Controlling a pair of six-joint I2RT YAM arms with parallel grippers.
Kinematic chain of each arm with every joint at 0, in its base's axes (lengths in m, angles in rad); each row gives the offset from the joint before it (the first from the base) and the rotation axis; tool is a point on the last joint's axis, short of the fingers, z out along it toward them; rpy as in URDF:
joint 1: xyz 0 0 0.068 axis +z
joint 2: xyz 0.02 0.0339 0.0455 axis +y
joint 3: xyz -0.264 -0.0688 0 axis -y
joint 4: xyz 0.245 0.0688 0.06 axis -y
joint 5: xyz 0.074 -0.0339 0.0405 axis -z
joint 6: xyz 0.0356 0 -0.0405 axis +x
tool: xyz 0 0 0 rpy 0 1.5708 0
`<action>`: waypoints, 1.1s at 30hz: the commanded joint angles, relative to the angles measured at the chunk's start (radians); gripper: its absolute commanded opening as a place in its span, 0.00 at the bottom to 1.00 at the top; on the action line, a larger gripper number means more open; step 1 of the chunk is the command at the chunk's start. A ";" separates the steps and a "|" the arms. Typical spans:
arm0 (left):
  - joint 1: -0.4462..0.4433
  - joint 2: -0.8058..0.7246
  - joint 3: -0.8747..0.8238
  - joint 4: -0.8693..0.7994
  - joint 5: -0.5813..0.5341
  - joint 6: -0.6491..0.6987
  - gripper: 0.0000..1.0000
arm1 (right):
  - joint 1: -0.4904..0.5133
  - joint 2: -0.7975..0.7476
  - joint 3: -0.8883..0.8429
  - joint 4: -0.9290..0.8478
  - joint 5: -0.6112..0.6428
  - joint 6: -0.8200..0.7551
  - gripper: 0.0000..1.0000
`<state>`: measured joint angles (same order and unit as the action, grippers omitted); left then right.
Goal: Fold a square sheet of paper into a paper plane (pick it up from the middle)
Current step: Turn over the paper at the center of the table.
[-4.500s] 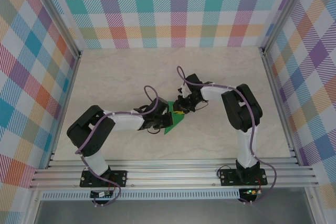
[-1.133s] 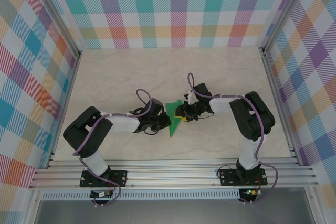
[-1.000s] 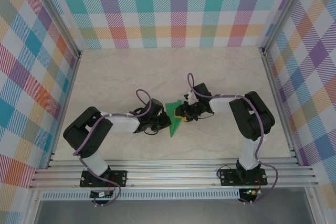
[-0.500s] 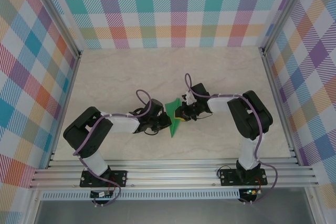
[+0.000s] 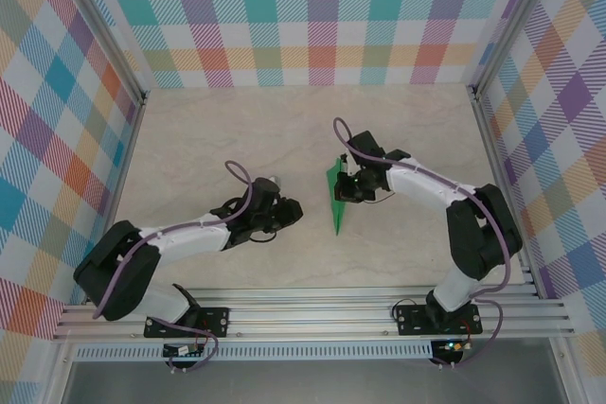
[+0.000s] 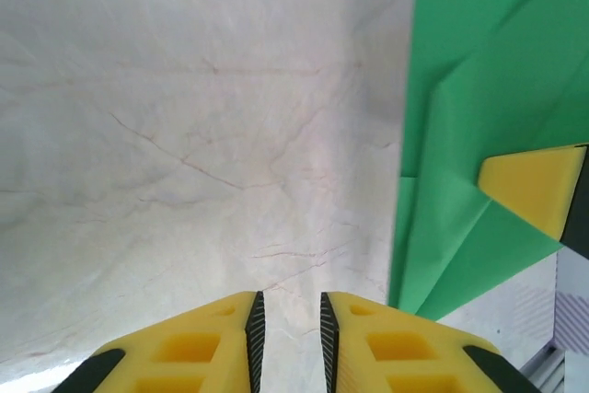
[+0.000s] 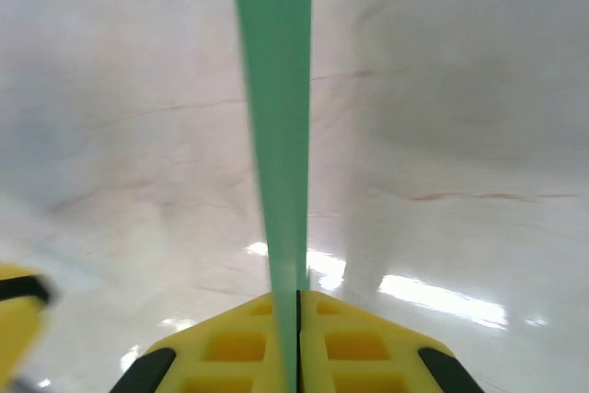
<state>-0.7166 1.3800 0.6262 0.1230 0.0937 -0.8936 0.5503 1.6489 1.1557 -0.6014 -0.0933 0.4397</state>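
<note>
Near the middle of the marble-patterned table (image 5: 237,130), the right gripper (image 5: 347,188) is clamped fully closed on the paper plane (image 5: 335,207), a folded bright green dart standing on edge with its narrow point toward the arms' bases. Seen from the right wrist, the yellow fingertips (image 7: 244,342) press together on the paper, which runs away from them as a thin edge-on strip. Left of the plane and clear of it, the left gripper (image 5: 295,209) has its jaws a narrow slit apart, with nothing between them.
</note>
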 commanded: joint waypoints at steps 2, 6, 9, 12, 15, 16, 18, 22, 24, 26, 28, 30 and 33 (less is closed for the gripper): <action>0.008 -0.117 -0.054 -0.139 -0.173 -0.002 0.28 | 0.041 -0.006 0.072 -0.339 0.456 -0.091 0.08; 0.008 -0.196 -0.093 -0.182 -0.257 -0.048 0.30 | 0.087 0.044 0.089 -0.394 0.546 -0.080 0.09; 0.008 -0.250 -0.103 -0.248 -0.330 -0.089 0.30 | 0.135 0.129 0.125 -0.425 0.566 -0.057 0.09; 0.008 -0.322 -0.123 -0.317 -0.409 -0.132 0.32 | 0.204 0.216 0.167 -0.438 0.561 -0.017 0.12; 0.008 -0.394 -0.139 -0.380 -0.465 -0.160 0.35 | 0.277 0.299 0.228 -0.448 0.539 0.027 0.13; 0.009 -0.417 -0.145 -0.392 -0.476 -0.164 0.36 | 0.304 0.327 0.254 -0.449 0.521 0.037 0.14; 0.008 -0.454 -0.154 -0.432 -0.487 -0.169 0.37 | 0.345 0.375 0.298 -0.446 0.480 0.050 0.16; 0.008 -0.512 -0.163 -0.468 -0.497 -0.175 0.39 | 0.388 0.432 0.362 -0.425 0.386 0.075 0.24; 0.009 -0.532 -0.166 -0.482 -0.502 -0.177 0.39 | 0.391 0.431 0.373 -0.401 0.323 0.074 0.32; 0.008 -0.549 -0.170 -0.489 -0.501 -0.174 0.40 | 0.392 0.409 0.370 -0.366 0.262 0.062 0.41; 0.008 -0.559 -0.172 -0.493 -0.496 -0.167 0.41 | 0.390 0.359 0.351 -0.325 0.206 0.040 0.53; 0.008 -0.559 -0.172 -0.485 -0.480 -0.153 0.42 | 0.389 0.291 0.318 -0.289 0.177 0.026 0.60; 0.008 -0.541 -0.178 -0.437 -0.429 -0.122 0.44 | 0.369 0.170 0.238 -0.211 0.089 -0.002 0.71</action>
<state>-0.7166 0.8333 0.4648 -0.3374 -0.3637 -1.0473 0.9348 1.9545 1.4364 -0.8825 0.1120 0.4679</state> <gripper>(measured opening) 0.440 0.691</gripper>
